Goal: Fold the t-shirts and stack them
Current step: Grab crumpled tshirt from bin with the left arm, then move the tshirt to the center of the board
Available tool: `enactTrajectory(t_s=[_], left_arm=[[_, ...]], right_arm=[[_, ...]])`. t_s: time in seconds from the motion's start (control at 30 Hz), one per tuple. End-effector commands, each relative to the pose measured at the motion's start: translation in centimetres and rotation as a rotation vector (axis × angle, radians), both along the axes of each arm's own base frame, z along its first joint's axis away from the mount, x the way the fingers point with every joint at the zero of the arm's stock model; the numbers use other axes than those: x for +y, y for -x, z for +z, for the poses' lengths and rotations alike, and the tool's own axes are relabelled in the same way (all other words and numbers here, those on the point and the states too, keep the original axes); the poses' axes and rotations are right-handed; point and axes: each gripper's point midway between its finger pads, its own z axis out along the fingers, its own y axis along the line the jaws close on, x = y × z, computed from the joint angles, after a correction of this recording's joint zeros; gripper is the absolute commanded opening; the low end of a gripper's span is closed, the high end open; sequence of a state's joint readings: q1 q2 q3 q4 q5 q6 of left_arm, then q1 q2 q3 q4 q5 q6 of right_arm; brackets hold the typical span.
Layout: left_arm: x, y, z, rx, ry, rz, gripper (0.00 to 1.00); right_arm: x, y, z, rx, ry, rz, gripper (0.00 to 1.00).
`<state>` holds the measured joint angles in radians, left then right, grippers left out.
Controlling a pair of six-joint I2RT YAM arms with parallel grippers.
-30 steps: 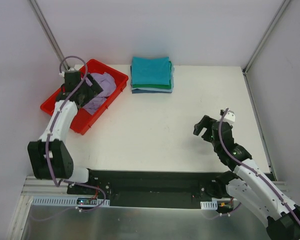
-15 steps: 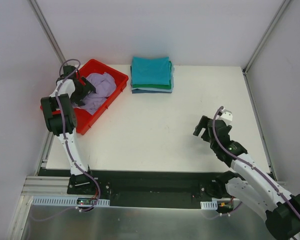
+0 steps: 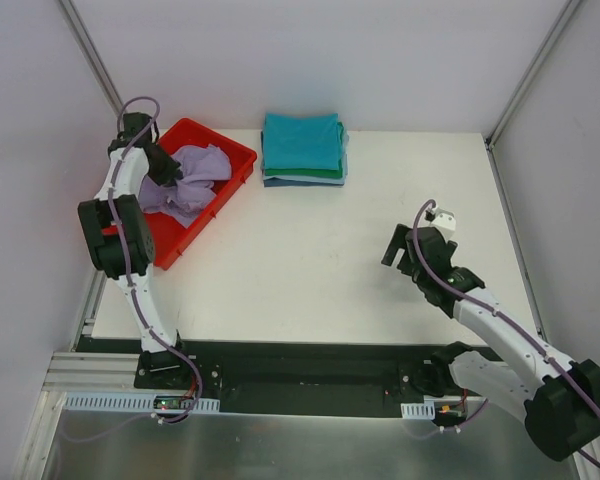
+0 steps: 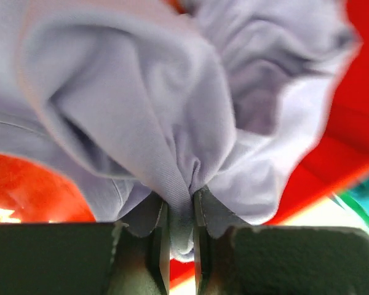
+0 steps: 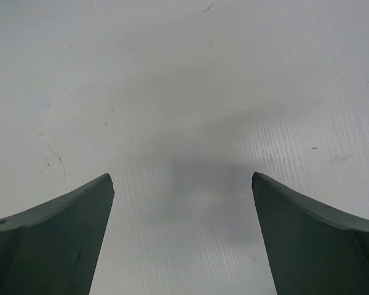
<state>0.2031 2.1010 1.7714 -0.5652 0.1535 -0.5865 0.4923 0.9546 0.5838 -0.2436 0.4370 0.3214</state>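
A crumpled lavender-purple t-shirt (image 3: 185, 178) lies in the red tray (image 3: 235, 160) at the table's back left. My left gripper (image 3: 170, 172) is shut on a pinched fold of this shirt (image 4: 172, 141), and the cloth bulges out between and past its fingers (image 4: 160, 239). A stack of folded t-shirts (image 3: 302, 148), teal on top with green, light blue and navy edges below, rests at the back middle. My right gripper (image 3: 398, 250) hovers open over bare white table (image 5: 184, 123) at the right, nothing between its fingertips.
The red tray stands at an angle, its near corner by the table's left edge. Metal frame posts (image 3: 95, 60) rise at the back corners. A black rail (image 3: 300, 370) runs along the near edge between the arm bases.
My left gripper has shut on the lavender shirt in the tray, and the left arm has stretched further back. The right arm has shifted slightly left, still open.
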Motion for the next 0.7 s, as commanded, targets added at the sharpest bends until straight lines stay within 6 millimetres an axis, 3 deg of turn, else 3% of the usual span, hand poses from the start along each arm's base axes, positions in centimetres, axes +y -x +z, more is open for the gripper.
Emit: enactTrajectory(t_s=[0.0,0.1,0.13,0.23,0.37,0.5,0.57,0.67], left_arm=[[-4.7,1.2,17.2,-0.367,-0.072,-0.156,0.0],[-9.2,3.5,24.5,-0.541,-0.112,-0.282,0.0],[-9.7,4.2,26.8,-0.594,-0.158,-0.295,0.0],[-14.0,7.6,34.1,-0.789,-0.221,-0.423,0.0],[-21.7,13.0,40.8,-1.002,-0.101,-0.706,0.0],[-28.1,17.4,43.0,-1.113,-0.07,-0.928,0.0],[-30.8,18.6,43.2,-1.143,-0.09,-0.996,0.0],[-34.5,19.7,42.6,-1.126,0.017,-1.092,0.0]], right_arm=[[-0.1,-0.5,2.2,-0.076,-0.038,-0.012,0.96],[-0.2,0.0,2.7,-0.102,-0.061,-0.013,0.96],[-0.2,0.2,2.7,-0.108,-0.069,-0.008,0.96],[-0.6,0.7,3.1,-0.145,-0.077,-0.012,0.96],[-1.0,1.3,4.0,-0.196,-0.113,-0.021,0.96],[-1.4,1.9,4.3,-0.236,-0.135,-0.031,0.96],[-1.7,2.2,4.4,-0.244,-0.137,-0.037,0.96],[-1.8,2.6,4.5,-0.242,-0.14,-0.038,0.96]])
